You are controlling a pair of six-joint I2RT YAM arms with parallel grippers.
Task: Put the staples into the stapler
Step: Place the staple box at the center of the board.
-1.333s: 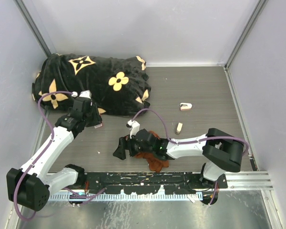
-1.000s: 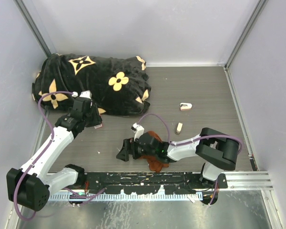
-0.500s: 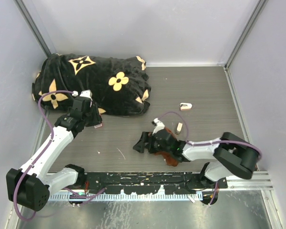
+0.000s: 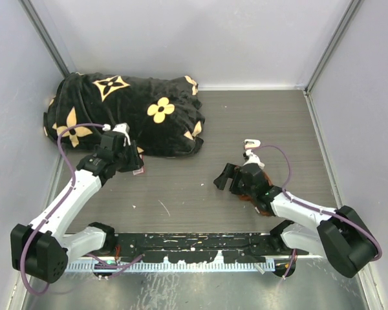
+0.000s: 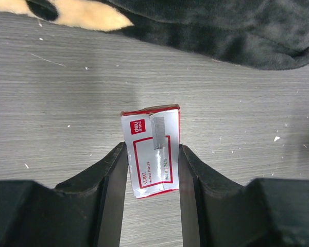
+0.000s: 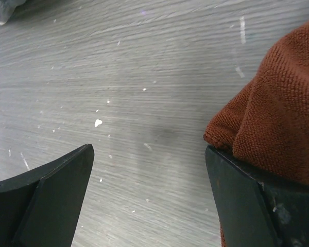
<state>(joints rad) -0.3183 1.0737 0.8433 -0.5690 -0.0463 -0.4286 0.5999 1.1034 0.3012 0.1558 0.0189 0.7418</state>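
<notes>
Right gripper [image 4: 222, 178] swung rightward toward the stapler [image 4: 251, 144], fingers spread, rust cloth [image 6: 268, 113] draped on one. Left gripper [image 4: 135, 166] pinched the staple box [image 5: 151, 150]; nothing looked loaded yet.

White, red-labelled staples box [image 5: 152, 152]; rust-brown cloth [image 6: 273, 123]; black blanket [image 4: 136, 110], gold flowers.

A grey wood-grain worktop [image 4: 278, 123] lies under both claws. Small white specks [image 6: 98, 123] fleck it just ahead of the right claw [image 4: 221, 179]. Beyond the left claw [image 4: 137, 169], a black blanket [image 4: 129, 110] with yellow flower motifs is heaped in the far left corner. Pale lilac-grey walls [image 4: 194, 39] close in at the back and on both sides, joined by slanting metal posts [image 4: 46, 39]. Behind the claws, a metal rail [image 4: 336, 242] runs along the near edge. The light is soft and even, the shadows faint.
</notes>
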